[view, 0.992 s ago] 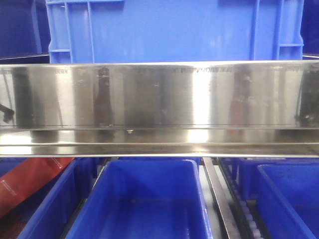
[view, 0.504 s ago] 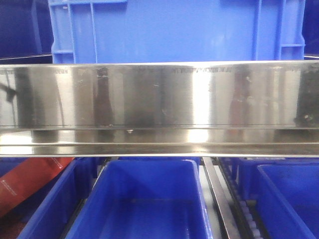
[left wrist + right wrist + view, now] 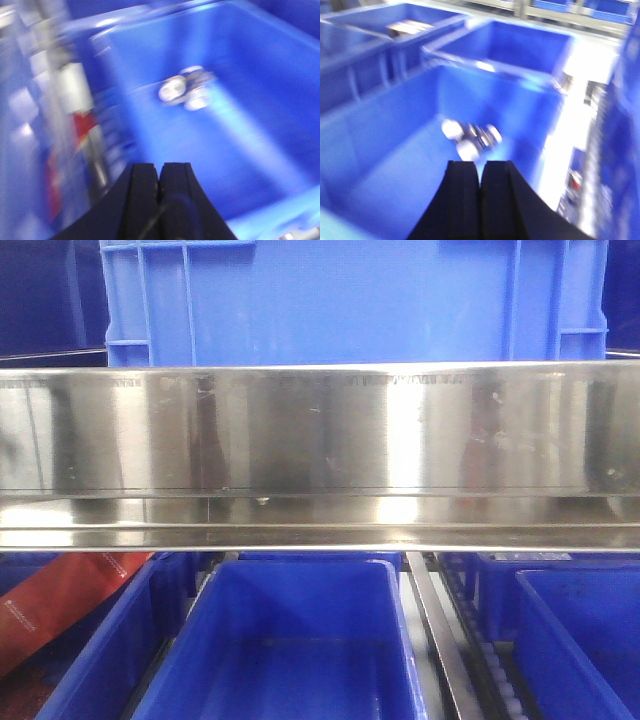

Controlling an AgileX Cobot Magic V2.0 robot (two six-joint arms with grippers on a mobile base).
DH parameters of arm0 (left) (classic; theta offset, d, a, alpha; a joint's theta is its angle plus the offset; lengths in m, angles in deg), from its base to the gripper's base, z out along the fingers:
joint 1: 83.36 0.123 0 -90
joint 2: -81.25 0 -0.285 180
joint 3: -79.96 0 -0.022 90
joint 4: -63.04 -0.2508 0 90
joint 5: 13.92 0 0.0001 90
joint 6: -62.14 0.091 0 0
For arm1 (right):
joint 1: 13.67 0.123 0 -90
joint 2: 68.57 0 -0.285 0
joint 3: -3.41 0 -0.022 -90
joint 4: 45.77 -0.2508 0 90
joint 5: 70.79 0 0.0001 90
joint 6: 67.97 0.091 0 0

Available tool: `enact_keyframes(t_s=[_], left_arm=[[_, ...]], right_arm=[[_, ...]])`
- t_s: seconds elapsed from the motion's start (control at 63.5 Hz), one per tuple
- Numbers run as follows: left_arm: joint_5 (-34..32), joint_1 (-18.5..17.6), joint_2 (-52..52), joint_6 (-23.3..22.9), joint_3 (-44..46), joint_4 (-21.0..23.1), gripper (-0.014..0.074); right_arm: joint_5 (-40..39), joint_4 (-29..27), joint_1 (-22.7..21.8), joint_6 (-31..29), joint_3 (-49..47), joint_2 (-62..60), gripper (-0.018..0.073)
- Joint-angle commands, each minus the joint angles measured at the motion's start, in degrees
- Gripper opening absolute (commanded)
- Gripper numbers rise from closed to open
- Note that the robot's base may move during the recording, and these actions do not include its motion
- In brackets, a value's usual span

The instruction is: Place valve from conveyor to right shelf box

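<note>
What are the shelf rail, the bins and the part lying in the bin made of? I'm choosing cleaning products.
Shelf rail: likely brushed stainless steel, with mirror-like streaked reflections. Bins: moulded blue plastic, smooth, uniform, ribbed walls. Part in its bin: seemingly shiny metal with bright silver highlights, though blurred.

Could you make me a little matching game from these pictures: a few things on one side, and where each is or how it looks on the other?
Things:
1. valve
2. left gripper
3. steel rail
4. red strip

Descriptions:
A. shiny, runs across the front view
B. lies in a blue box
C. black, shut, holds nothing
D. lower left of the front view

Pairs: 1-B, 2-C, 3-A, 4-D
</note>
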Motion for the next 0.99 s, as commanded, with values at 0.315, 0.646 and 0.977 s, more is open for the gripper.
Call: enact_keyframes(t_s=[0.315,0.646,0.977], left_arm=[[-29.06,0.57,-28.90,-0.62,-41.04,-0.91,-0.0111],[-48.03,0.57,-48.48,-0.62,-69.47,-0.30,-0.0111],[-51.58,0.57,-52.49,-0.62,-77.03,-0.30,-0.0111]], right_arm=[[-20.10,0.42,-0.36,0.03,33.61,-22.17,-0.0158],[-25.90,0.42,-0.36,0.03,54.85,-37.33,-0.0162],[-31.69,0.42,-0.36,0.03,64.57,-42.73,-0.0162]])
